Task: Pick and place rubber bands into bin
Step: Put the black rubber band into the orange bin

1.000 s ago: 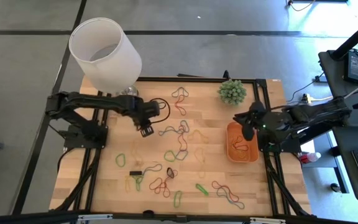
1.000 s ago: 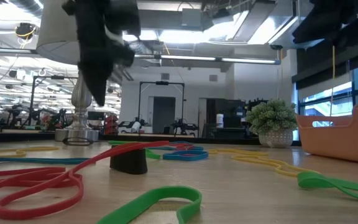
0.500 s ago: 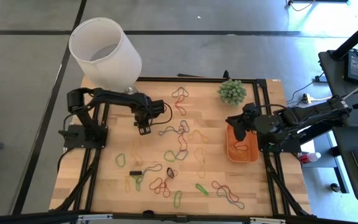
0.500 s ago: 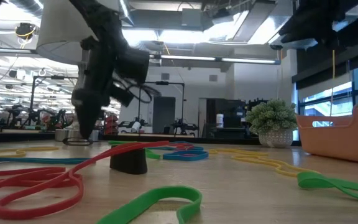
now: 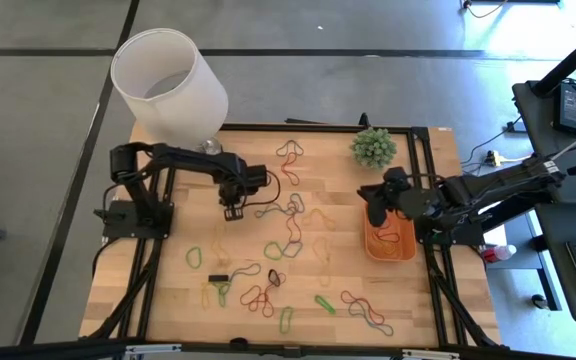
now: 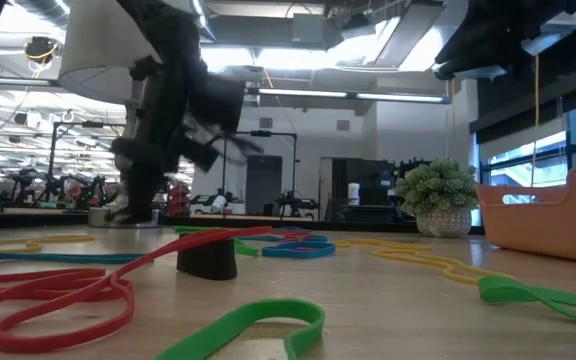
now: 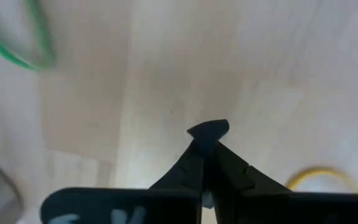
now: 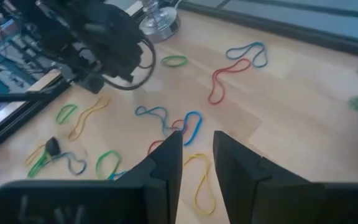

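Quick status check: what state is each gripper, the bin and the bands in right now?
left gripper: shut, low over bare wood, nothing visibly between its fingers.
right gripper: partly open, nothing held, at the bin's rim.
bin: upright on the table, several bands already inside.
rubber bands: most lie scattered loose on the table.

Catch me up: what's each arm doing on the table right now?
The left gripper is down at the wooden table near the lamp, fingers shut, with no band visibly caught. The right gripper hovers at the orange bin's edge. A few rubber bands lie in the bin; many are scattered across the table.
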You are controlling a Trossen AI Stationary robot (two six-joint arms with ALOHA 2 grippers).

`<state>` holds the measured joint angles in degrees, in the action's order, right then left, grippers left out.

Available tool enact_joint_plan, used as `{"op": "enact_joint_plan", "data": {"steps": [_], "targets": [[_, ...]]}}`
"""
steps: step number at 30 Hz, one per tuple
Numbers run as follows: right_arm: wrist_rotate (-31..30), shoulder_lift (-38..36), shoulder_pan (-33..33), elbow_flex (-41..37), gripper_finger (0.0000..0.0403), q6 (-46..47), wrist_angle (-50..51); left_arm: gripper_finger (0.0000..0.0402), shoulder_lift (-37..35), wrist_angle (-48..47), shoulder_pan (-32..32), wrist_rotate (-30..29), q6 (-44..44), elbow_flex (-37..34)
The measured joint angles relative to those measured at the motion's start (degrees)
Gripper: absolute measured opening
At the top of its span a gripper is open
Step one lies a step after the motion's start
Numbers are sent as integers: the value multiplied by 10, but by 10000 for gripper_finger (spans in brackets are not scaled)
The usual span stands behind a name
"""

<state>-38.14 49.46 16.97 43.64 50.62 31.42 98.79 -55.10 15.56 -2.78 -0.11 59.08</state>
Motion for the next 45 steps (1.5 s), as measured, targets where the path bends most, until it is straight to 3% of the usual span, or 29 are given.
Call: {"op": "enact_joint_plan", "data": {"steps": [8,12,18,26,32,40,45], "targets": [[-13,47,-10,0,94,-48,-36,5,-63,40,-23,2,11,111],[-13,86,-28,0,104,-78,-88,5,-76,123,-31,17,30,173],[24,150,-52,0,142,-197,-217,4,-76,251,-48,39,43,244],[46,184,-73,0,201,-340,-415,4,-75,383,-71,40,23,256],[73,200,-82,0,226,-381,-484,4,-75,417,-87,40,9,256],[82,206,-91,0,220,-392,-535,4,-75,416,-95,39,3,256],[82,206,-94,2,172,-395,-535,4,-75,416,-95,39,-7,256]]}}
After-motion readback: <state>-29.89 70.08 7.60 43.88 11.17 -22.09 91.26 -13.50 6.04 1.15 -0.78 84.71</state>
